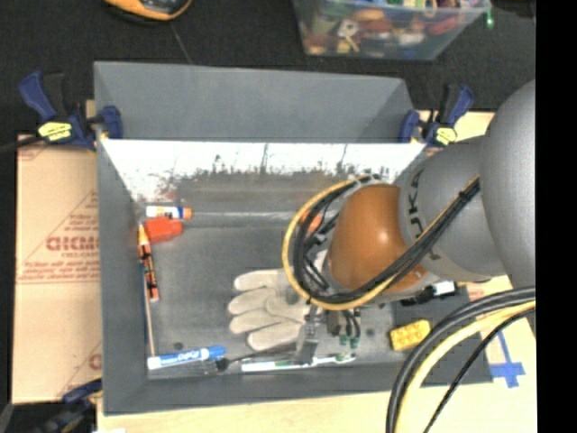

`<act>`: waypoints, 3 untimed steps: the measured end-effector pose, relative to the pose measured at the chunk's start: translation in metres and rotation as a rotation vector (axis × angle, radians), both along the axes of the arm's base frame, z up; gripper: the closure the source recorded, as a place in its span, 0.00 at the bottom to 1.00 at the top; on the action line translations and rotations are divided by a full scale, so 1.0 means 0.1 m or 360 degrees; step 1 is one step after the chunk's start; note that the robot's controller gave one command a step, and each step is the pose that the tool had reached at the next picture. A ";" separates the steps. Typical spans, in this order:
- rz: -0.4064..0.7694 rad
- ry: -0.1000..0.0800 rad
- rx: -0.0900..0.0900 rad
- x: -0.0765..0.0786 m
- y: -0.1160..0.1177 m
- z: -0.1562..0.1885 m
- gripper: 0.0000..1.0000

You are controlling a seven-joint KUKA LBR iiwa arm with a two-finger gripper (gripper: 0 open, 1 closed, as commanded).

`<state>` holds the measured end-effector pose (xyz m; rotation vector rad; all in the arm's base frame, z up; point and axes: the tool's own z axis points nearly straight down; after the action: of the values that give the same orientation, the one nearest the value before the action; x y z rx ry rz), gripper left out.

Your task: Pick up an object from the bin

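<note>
My gripper (314, 336) hangs below the orange wrist cover, low in the bin's front middle. It is right over the cuff end of a white work glove (261, 307), which lies flat with its glove fingers pointing left. A white pen with green print (287, 362) lies along the front wall just under the gripper. A yellow toy brick (407, 334) sits to the gripper's right.
A blue marker (187, 359) lies at the front left. An orange and black pen (147, 263) runs along the left wall, with an orange block (163, 231) and a glue stick (169, 212) at the back left. A black and white marker (435, 291) peeks out under the arm.
</note>
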<state>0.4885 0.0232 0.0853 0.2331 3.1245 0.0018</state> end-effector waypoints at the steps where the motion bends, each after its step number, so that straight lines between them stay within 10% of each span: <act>1: -0.0004 -0.0011 0.0001 0.21 -0.03 -0.15 0.00; 2: -0.0306 -0.0010 0.0006 0.16 0.03 -0.14 0.00; 3: -0.0040 -0.0019 -0.0002 0.24 0.13 -0.14 0.00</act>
<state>0.5127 0.0360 0.0709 0.2708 3.1093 0.0016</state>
